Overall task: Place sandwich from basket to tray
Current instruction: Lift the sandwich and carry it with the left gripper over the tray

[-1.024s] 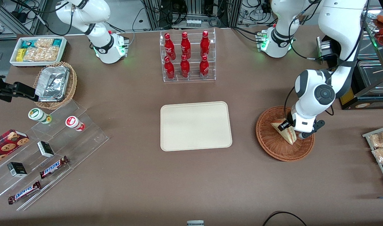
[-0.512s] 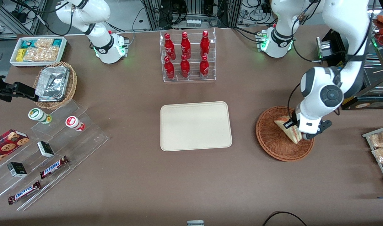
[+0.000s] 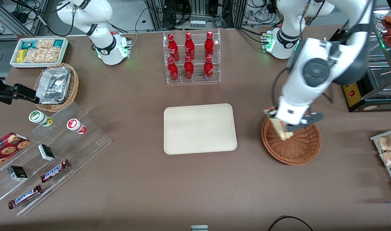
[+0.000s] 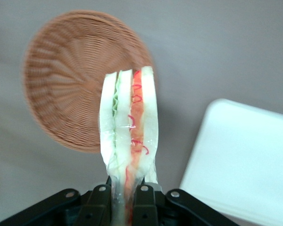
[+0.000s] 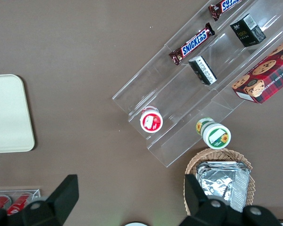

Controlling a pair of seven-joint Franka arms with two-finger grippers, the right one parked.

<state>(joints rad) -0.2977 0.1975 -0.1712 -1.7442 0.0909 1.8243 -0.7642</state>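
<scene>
The gripper point(image 3: 280, 125) is clamped on the sandwich point(image 3: 278, 126), pinching the wedge between both fingers point(image 4: 100, 203) with the red and green filling edge facing out. It hangs in the air above the basket point(image 3: 295, 146), over the rim at about ten o'clock, clear of the weave. The tray point(image 3: 200, 128) lies flat and bare toward nine o'clock from the basket, apart from it.
</scene>
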